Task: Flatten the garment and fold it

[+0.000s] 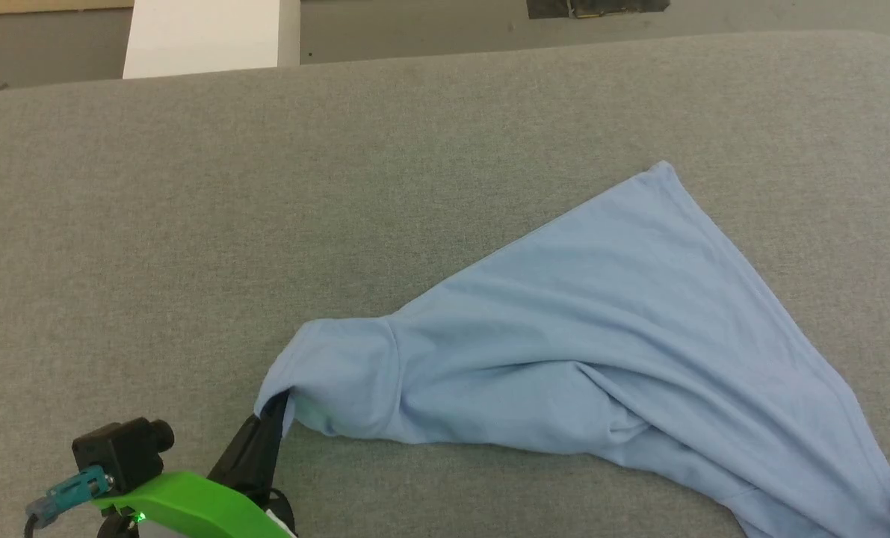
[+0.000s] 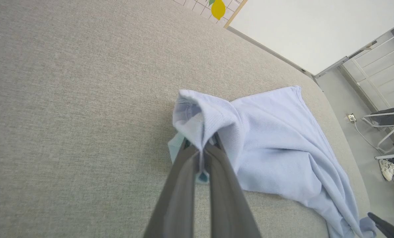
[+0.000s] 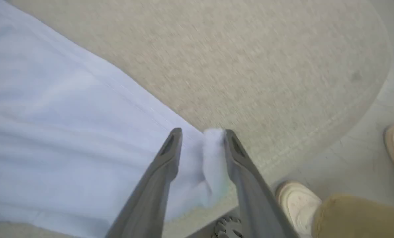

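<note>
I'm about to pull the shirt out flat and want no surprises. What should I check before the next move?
1. Left gripper grip on shirt: ok, jaws shut on a bunched edge.
2. Right gripper clear of shirt: cannot tell; jaws apart, but a tuft of cloth lies between them.
3. Shirt flat: not ok; it is drawn into a creased triangle.
4. Spare cushion to spread on: ok, bare at the left.
5. Space around right gripper: not ok; a person's shoe stands close on the floor.
</note>
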Robot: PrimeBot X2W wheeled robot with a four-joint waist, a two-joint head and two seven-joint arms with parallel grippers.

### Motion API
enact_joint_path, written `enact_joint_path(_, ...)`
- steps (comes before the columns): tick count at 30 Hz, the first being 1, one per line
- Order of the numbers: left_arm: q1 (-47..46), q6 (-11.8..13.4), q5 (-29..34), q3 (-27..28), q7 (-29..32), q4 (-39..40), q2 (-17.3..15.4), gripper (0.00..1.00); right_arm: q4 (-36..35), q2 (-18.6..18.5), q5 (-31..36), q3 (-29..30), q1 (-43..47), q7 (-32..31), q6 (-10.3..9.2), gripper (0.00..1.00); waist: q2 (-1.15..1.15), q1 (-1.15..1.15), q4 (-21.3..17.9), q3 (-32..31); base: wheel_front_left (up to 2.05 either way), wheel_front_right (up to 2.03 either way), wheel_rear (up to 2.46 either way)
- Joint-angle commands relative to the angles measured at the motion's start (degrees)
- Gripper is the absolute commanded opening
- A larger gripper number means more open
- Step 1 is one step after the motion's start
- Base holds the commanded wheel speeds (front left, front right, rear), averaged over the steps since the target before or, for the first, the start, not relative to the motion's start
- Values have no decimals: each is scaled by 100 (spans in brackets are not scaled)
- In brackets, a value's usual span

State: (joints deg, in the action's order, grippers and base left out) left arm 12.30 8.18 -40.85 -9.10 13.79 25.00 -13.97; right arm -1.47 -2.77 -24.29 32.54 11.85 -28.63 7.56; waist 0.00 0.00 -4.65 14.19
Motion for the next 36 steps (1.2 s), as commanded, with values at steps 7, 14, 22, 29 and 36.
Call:
enact_joint_path(7, -175, -17, 93, -168, 60, 75, 15, 0, -1391, -618, 91, -706, -1374, -577, -8, 100, 0, 0, 255, 183, 0, 0, 0)
enact_joint_path(14, -628, -106, 255, -508, 102, 37, 123, 0, -656, -1441, 505, -1726, -2936, -1113, -8, 100, 0, 0, 777, 773, 0, 0, 0)
enact_joint_path(22, -1069, -224, 388, -881, 85, -119, 313, 0, 745, -1923, 860, -2310, -4199, -1397, -8, 100, 0, 0, 1341, 1346, 0, 0, 0)
enact_joint_path(29, -1293, -311, 388, -1028, 62, -307, 410, 0, 1440, -2143, 765, -2634, -4511, -1577, -8, 100, 0, 0, 1598, 1531, 0, 0, 0)
enact_joint_path(36, -1407, -316, 360, -1045, 61, -410, 441, 0, 2001, -2125, 613, -2646, -4598, -2054, -8, 0, 0, 0, 1648, 1549, 0, 0, 0)
